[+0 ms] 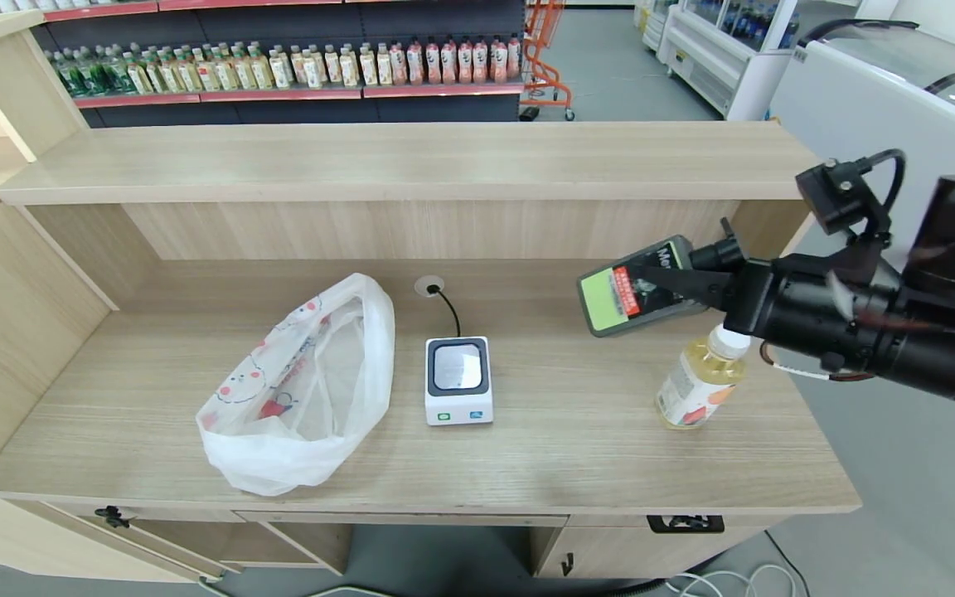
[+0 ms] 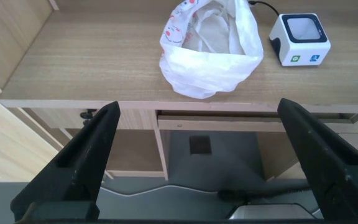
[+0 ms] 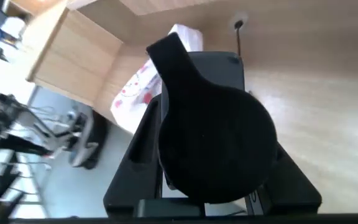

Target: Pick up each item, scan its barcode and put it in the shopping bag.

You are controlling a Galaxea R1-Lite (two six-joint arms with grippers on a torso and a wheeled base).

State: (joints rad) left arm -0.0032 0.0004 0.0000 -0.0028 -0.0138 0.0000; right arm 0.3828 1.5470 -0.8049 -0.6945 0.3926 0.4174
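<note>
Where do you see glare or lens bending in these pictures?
Head view: the scanner window glares white, and the counter edges bow outward. Left wrist view: the scanner window shines pale too. Right wrist view: the counter is washed bright.

The tabletop (image 1: pixel 577 448) is pale wood with fine grain. The shopping bag (image 1: pixel 295 390) is translucent white with red and dark cartoon print. The scanner (image 1: pixel 458 380) is white, dark-framed, with green and blue marks. The pack (image 1: pixel 610 298) is dark grey with a light green panel and red strip. The bottle (image 1: pixel 700 383) holds pale yellow liquid under a white cap. The right pincer (image 1: pixel 660 286) and left pincer (image 2: pixel 199 115) are black.
</note>
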